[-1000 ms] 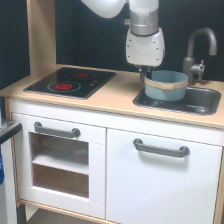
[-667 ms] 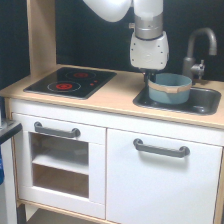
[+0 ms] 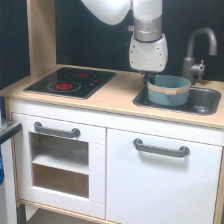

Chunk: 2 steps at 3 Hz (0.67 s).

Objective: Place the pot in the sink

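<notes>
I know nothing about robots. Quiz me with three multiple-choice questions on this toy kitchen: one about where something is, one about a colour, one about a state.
1. Where is the pot?
A. on the stovetop
B. in the sink
C. on the oven shelf

2. What colour are the stovetop's rings?
A. red
B. green
C. white

3. How does the pot look?
A. lidless
B. covered by a lid
C. upside down

Answers:
1 B: the pot sits inside the sink, beside the faucet.
2 A: red rings show on the black stovetop.
3 A: its open top with the tan rim band is visible.
</notes>
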### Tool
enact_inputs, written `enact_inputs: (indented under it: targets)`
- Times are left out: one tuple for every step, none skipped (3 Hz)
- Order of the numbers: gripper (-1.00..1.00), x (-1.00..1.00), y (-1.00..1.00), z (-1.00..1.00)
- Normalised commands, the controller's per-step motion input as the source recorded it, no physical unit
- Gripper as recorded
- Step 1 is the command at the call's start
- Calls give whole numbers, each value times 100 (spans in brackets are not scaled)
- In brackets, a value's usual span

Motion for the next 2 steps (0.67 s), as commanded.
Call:
enact_inputs:
  targets:
    - [-8, -3, 20, -30]
    - [-17, 0, 18, -31]
